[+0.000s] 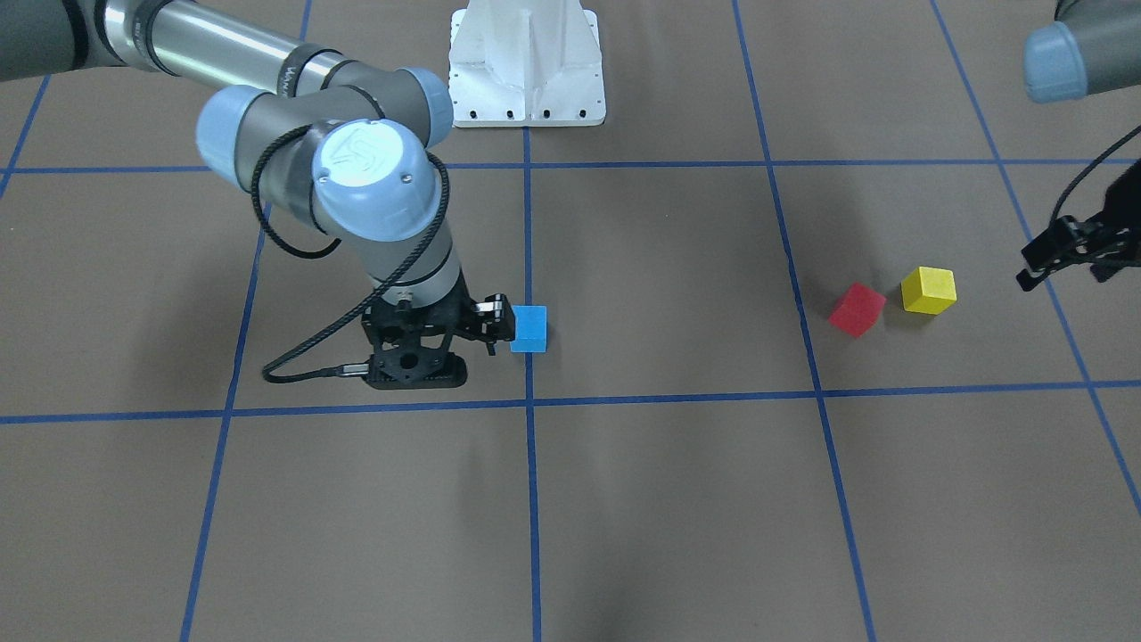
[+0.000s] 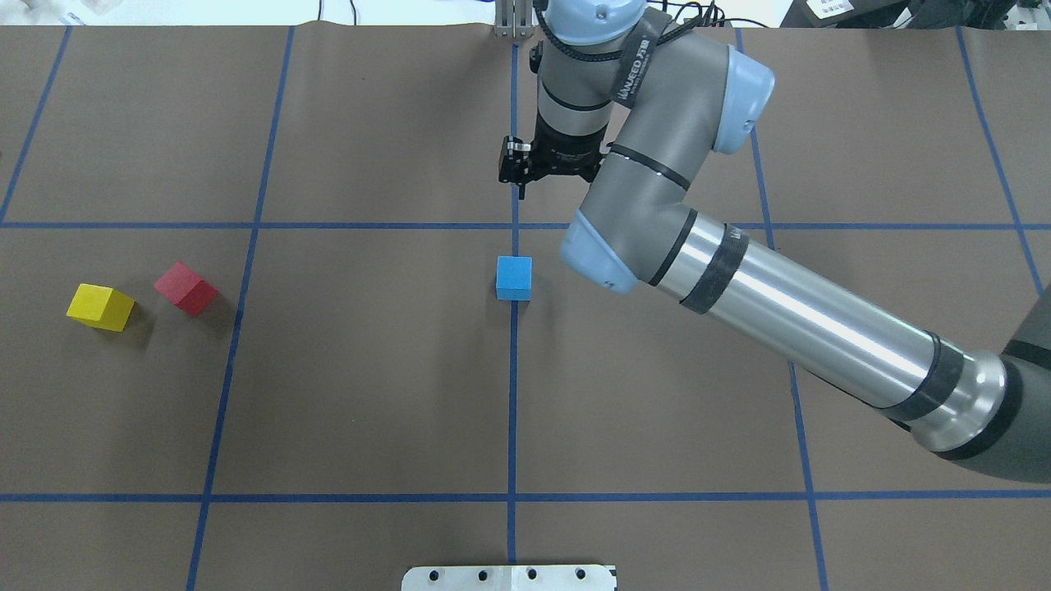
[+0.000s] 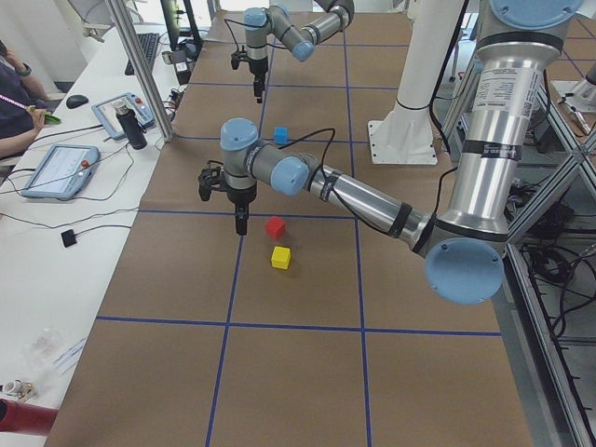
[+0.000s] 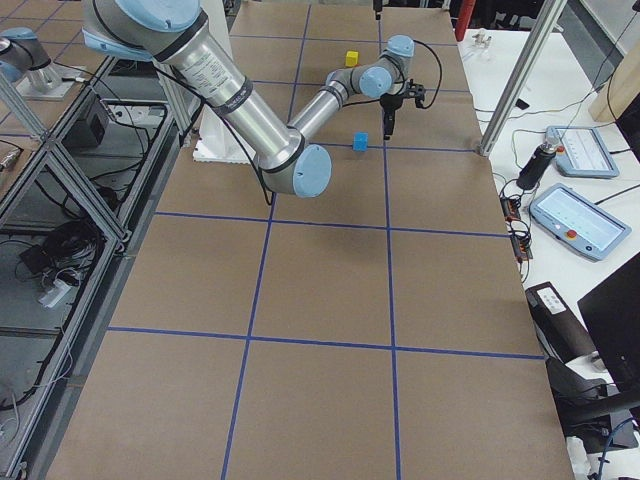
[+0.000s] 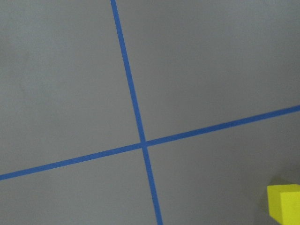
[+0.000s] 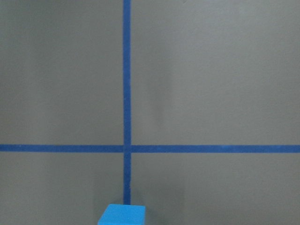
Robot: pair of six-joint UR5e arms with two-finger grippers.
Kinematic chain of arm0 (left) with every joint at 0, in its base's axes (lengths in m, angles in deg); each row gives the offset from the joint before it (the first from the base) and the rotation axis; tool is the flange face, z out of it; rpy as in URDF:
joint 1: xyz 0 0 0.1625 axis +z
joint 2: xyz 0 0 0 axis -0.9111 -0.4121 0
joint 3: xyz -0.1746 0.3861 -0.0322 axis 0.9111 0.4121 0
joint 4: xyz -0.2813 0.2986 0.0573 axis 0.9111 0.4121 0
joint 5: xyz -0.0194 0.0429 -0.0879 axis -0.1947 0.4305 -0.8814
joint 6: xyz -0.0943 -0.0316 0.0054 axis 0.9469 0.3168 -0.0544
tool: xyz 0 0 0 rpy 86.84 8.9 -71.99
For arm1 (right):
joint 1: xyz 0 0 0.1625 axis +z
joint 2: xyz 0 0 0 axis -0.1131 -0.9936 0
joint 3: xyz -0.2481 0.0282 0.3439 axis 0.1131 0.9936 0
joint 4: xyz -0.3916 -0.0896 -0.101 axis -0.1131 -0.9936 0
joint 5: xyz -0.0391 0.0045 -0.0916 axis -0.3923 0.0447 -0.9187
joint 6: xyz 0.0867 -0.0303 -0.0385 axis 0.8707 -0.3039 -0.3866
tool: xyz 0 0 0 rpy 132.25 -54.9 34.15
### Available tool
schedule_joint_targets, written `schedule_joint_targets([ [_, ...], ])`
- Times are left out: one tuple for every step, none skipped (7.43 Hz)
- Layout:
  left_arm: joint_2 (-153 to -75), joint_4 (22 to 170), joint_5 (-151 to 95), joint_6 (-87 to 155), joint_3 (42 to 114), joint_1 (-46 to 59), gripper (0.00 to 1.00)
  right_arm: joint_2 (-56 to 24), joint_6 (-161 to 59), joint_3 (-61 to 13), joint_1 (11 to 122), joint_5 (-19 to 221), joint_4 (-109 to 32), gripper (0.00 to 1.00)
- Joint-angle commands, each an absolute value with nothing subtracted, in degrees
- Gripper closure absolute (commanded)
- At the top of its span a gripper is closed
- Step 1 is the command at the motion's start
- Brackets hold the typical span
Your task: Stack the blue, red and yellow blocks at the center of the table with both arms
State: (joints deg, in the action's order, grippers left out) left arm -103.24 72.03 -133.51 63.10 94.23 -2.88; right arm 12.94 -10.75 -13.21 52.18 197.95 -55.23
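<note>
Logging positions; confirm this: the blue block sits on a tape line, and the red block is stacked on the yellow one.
Not stacked: the overhead view shows the red block on the table beside the yellow block, apart. The blue block is on a tape line.

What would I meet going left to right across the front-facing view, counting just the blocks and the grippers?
Right gripper → blue block → red block → yellow block → left gripper.

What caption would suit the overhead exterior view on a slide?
Blue block on the centre line, right gripper hovering clear of it; red block and yellow block unstacked at left.
</note>
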Motion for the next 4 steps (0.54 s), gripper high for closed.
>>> schedule_joint_targets([
  [-104.0, 74.2, -124.2, 88.2, 96.2, 9.1, 0.01, 5.7, -20.3, -17.7, 57.4, 199.0, -55.5, 0.01],
  [-104.0, 77.1, -122.6, 96.3, 95.5, 11.2, 0.01, 3.9, -22.9, -18.1, 59.5, 200.2, -55.4, 0.01],
  [-103.7, 77.7, -121.4, 100.8, 95.3, 12.9, 0.01, 2.4, -25.0, -18.6, 60.9, 201.4, -55.2, 0.01],
  [-103.6, 78.0, -117.8, 104.3, 94.9, 14.8, 0.01, 1.4, -27.8, -18.5, 61.9, 201.4, -55.1, 0.01],
])
